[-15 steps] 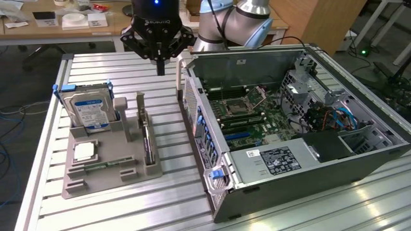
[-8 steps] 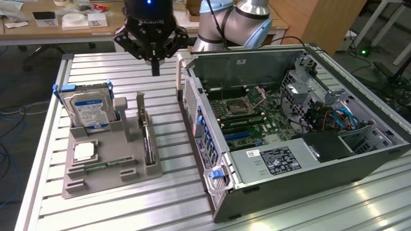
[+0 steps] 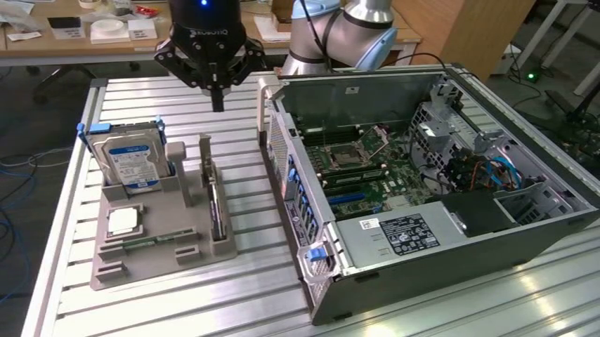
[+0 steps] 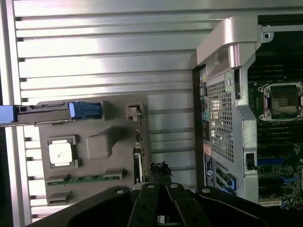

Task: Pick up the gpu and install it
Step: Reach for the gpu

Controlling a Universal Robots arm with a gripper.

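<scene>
While hanging above table (image 3: 131,105) near gpu (image 3: 218,210), tool (image 3: 218,105) fully closed, empty.

Slim gpu (image 3: 216,209) upright (edge-on), apparently dark.

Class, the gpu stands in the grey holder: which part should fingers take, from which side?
The gpu stands edge-on in the grey holder's slot, so probably its exposed top edge, from straight above, with the fingers closing across its thin faces.
</scene>
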